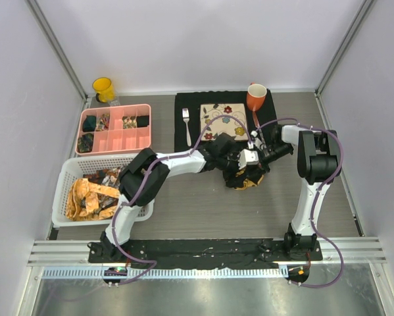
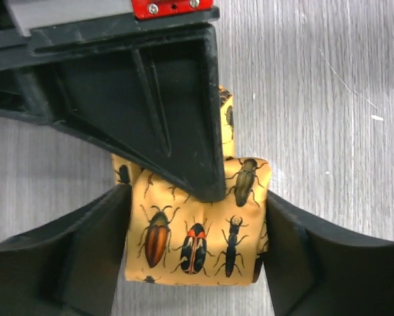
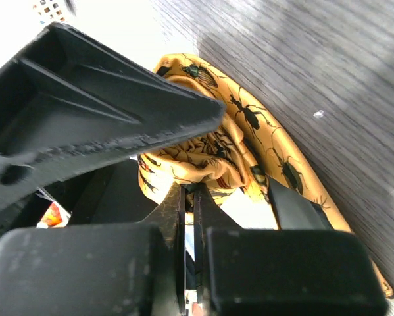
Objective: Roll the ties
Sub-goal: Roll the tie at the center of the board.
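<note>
The right gripper point(image 3: 190, 192) is seen shut, its black tips buried in the crumpled core of the mustard-yellow, beetle-printed fabric necktie point(image 2: 183, 240), probably so that the coil is stopped from unwinding. The left gripper point(image 2: 197, 263) is spread wide, a finger set against each side of the soft roll; whether it is squeezed cannot be told. The roll is laid on the grey wood-grain table point(image 2: 328, 99), between the arms.

**Two arms.** We label the left arm point(image 1: 144, 181) and right arm point(image 1: 307, 204). Both have white links, black joint housings and black bases, and each trails a looping purple cable point(image 1: 342, 253). The fingers point(image 2: 164, 99) are black, triangular and ribbed. A red plate point(image 2: 170, 8) bears two screws.
</note>
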`<move>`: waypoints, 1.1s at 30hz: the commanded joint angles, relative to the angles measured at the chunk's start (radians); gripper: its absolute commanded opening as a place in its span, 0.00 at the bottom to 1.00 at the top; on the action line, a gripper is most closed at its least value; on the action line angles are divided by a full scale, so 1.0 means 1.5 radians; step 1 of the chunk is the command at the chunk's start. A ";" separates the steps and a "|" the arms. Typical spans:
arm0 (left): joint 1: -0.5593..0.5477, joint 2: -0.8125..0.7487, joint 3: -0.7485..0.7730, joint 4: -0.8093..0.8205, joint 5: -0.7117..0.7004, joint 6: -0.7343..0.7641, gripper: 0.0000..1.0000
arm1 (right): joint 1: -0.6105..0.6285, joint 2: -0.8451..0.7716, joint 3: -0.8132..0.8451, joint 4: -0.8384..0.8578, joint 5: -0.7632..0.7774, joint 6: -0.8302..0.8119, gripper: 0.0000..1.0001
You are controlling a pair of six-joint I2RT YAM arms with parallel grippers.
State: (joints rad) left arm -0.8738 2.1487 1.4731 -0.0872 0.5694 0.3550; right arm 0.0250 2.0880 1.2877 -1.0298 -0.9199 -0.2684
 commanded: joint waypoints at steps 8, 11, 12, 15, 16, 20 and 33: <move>-0.010 0.017 0.010 -0.127 -0.019 0.078 0.44 | 0.008 0.013 0.004 0.053 0.106 -0.052 0.02; -0.010 0.021 0.005 -0.133 -0.028 0.081 0.27 | -0.007 -0.009 0.013 0.042 0.096 -0.027 0.21; -0.010 0.022 0.004 -0.134 -0.034 0.085 0.23 | -0.030 -0.014 0.017 0.040 0.079 -0.019 0.27; -0.007 0.025 0.001 -0.137 -0.042 0.086 0.21 | -0.062 -0.022 0.021 0.030 0.051 0.015 0.41; -0.005 0.024 -0.002 -0.130 -0.041 0.079 0.20 | -0.074 -0.022 0.020 0.028 0.039 0.022 0.41; -0.004 0.021 -0.007 -0.114 -0.040 0.064 0.18 | -0.063 -0.027 -0.002 0.041 0.068 0.037 0.25; 0.006 -0.068 -0.031 0.079 -0.088 -0.096 0.28 | -0.017 0.013 -0.012 0.094 0.332 0.014 0.11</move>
State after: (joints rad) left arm -0.8764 2.1185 1.4410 -0.0570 0.5259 0.2916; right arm -0.0071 2.0853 1.2751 -0.9798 -0.7128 -0.1978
